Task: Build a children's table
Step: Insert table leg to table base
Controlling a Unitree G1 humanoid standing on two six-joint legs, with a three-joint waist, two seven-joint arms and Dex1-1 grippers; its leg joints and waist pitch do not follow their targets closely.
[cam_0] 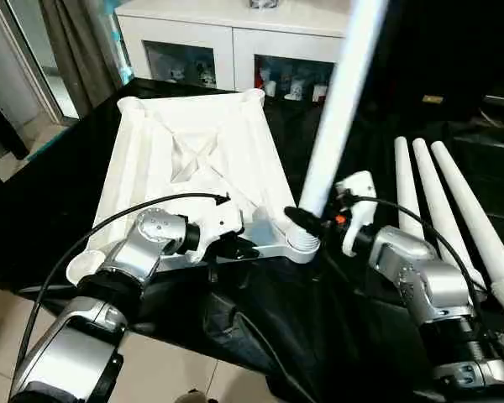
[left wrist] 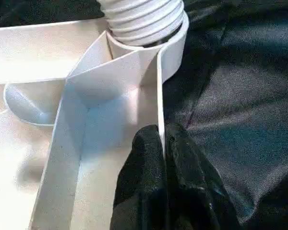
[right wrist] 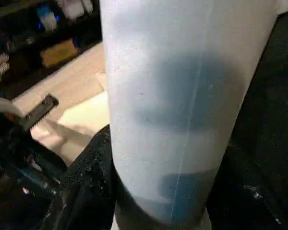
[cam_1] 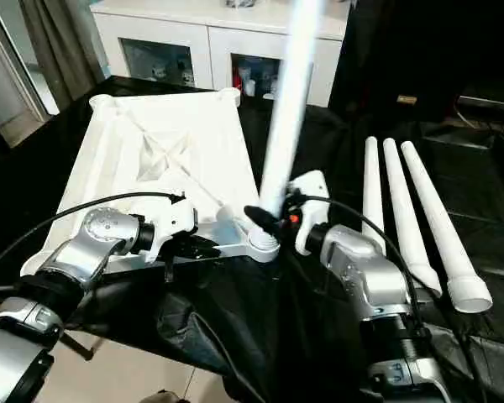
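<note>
I see a white rectangular plastic table panel (cam_0: 193, 159), smooth and faintly glossy, its ribs catching the light. The long white tapered plastic tube legs (cam_0: 466, 214) look smooth and satiny. Black cloth (cam_1: 235, 327) over my tabletop is creased with a slight sheen. My brushed silver metal forearms (cam_0: 420, 277) gleam; black rubbery fingers (left wrist: 149, 191) look matt.

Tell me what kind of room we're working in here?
Probably a home room: a white glass-door cabinet displaying small figurines, curtains beside a doorway, a tiled floor and a black-draped work table.
</note>
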